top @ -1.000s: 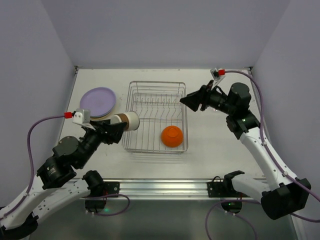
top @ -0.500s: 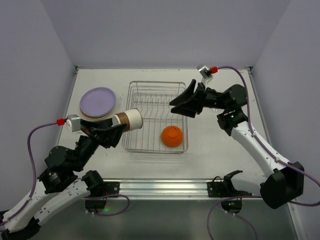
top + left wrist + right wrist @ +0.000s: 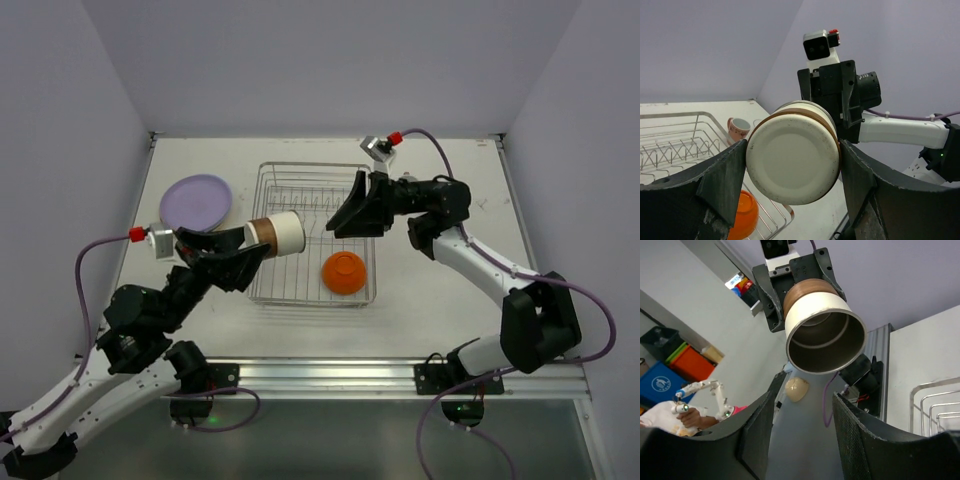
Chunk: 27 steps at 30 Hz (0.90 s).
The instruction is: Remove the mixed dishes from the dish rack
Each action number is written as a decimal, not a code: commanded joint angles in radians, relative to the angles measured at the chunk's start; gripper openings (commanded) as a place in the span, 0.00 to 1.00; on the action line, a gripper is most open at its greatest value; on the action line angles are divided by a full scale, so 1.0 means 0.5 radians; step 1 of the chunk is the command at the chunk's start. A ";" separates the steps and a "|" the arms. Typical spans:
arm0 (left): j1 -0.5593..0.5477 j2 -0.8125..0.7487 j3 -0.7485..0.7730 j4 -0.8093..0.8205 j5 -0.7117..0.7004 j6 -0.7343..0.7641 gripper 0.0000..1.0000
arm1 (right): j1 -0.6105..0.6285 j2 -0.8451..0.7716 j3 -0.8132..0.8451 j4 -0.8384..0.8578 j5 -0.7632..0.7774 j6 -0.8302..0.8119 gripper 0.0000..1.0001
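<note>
Left gripper is raised at the dish rack's left edge, clamped on one cream cup held sideways. Right gripper stretches toward its mouth, fingers apart. One orange bowl sits in the rack. One pink mug and one lavender-topped plate stack are on the surface.

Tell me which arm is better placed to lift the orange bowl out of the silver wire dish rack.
Right. The right claw is open and empty over the silver wire dish rack, near the orange bowl. The left claw is shut on a brown-banded cream cup.
</note>
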State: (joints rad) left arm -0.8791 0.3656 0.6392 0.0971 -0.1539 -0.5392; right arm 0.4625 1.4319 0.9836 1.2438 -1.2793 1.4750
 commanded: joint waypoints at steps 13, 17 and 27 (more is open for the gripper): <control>0.003 0.211 -0.076 0.404 0.154 -0.017 0.64 | 0.152 0.054 0.162 0.268 -0.034 0.041 0.52; 0.003 0.241 -0.094 0.465 0.167 -0.026 0.64 | 0.176 0.039 0.171 0.167 -0.040 -0.023 0.52; 0.003 0.413 -0.073 0.478 0.271 -0.017 0.63 | 0.195 0.005 0.183 0.071 -0.052 -0.091 0.44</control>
State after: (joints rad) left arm -0.8791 0.5495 0.5911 0.2844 -0.0509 -0.5400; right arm 0.5556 1.4532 1.0325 1.2675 -1.3014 1.4559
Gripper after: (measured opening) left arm 0.734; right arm 0.444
